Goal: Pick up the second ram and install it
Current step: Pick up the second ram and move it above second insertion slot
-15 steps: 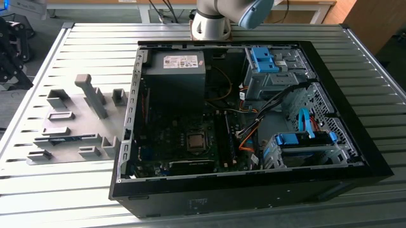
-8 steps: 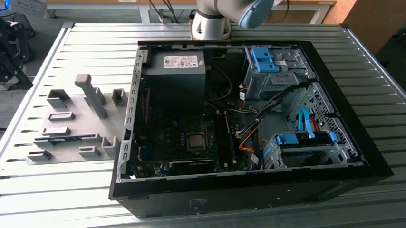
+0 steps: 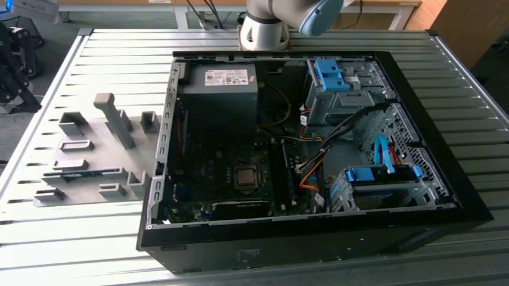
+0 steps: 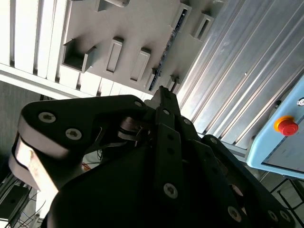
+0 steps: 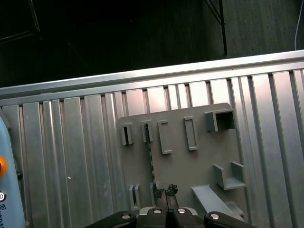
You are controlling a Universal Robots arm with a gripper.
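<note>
Jaws narrow, empty, over second ram (image 5: 151, 161) in grey holder plate (image 5: 202, 164), computer case (image 3: 318, 253) beside

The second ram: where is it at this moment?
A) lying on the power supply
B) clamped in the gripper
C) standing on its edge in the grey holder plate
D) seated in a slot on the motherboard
C: in the first wrist view the second ram stands on edge between small blocks of the grey holder plate, with the gripper above it.

Light glares off the ribbed table (image 4: 247, 61); the computer case (image 3: 318, 250) is dim inside
</note>
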